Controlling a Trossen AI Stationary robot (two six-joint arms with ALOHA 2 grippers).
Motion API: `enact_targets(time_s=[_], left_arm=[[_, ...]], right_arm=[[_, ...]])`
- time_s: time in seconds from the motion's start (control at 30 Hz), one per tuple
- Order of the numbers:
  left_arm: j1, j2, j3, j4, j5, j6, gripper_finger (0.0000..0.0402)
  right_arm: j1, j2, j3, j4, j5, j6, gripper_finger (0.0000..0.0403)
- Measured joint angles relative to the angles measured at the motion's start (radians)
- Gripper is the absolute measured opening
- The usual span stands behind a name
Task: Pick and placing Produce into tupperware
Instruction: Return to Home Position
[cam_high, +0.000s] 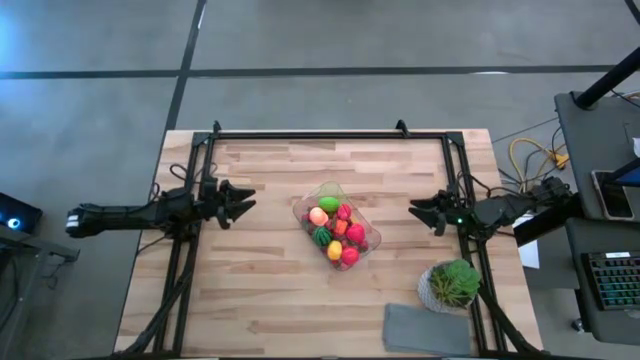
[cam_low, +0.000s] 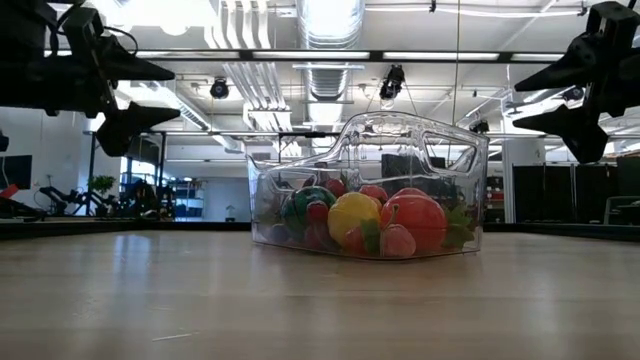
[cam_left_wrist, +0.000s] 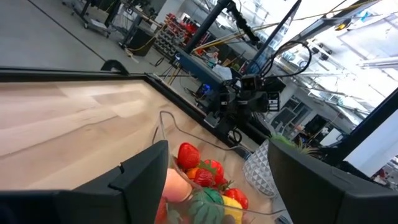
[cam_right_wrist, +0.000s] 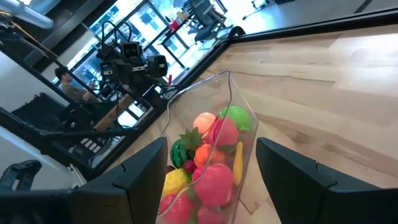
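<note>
The clear tupperware tub stands on its base in the middle of the wooden table, also in the low view. Several toy fruits lie heaped inside it: red, pink, orange, yellow and green. My left gripper hovers open left of the tub, raised above the table, fingers pointing at it. My right gripper hovers open right of the tub, also raised. Each wrist view looks down into the tub between spread fingers. Neither gripper holds anything.
A leafy green plant in a white pot stands near the table's near right corner, with a flat grey cloth in front of it at the near edge. Black frame rails run along the table's far and side edges.
</note>
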Motion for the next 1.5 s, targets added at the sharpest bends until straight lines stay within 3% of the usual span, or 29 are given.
enact_targets(time_s=[1.5], left_arm=[[0.000, 0.023, -0.002, -0.002, 0.001, 0.000, 0.0261]], right_arm=[[0.000, 0.003, 0.001, 0.000, -0.001, 0.000, 0.0238]])
